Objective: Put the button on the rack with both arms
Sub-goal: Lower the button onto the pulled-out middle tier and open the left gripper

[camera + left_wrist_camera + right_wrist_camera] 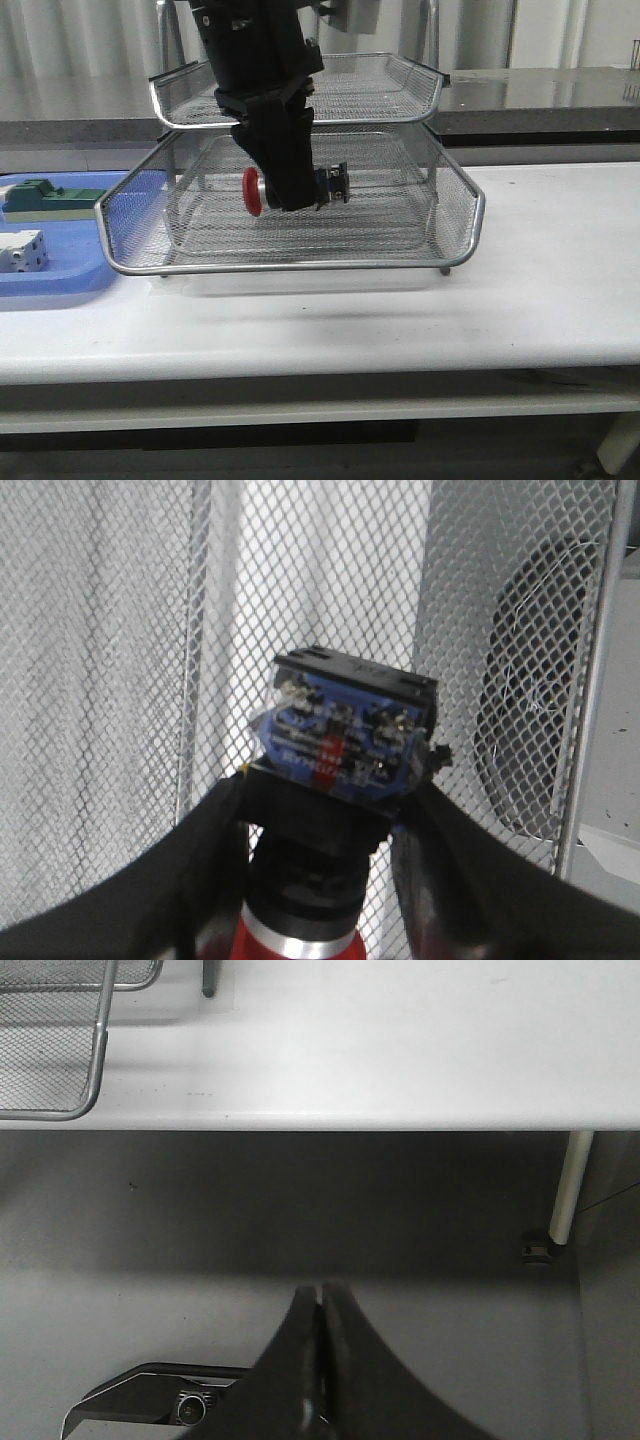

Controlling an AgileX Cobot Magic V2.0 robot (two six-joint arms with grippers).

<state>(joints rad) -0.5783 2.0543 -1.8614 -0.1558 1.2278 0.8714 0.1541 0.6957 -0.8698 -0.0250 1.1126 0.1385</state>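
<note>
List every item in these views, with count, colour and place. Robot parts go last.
button: one, red head, black middle, blue rear, held over the pulled-out tray
rack: one, silver wire mesh, mid-table
blue tray: one, table's left end
green block: one, in the blue tray
white block: one, in the blue tray
table: one, white
left gripper: black, shut on the button
right gripper: black, shut, empty, off the table's front edge

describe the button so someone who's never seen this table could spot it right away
Find the silver wire rack in the middle of the white table. Above its lower tray, the left gripper holds the button sideways. It is the only thing with a round red head, which points toward the blue tray.
</note>
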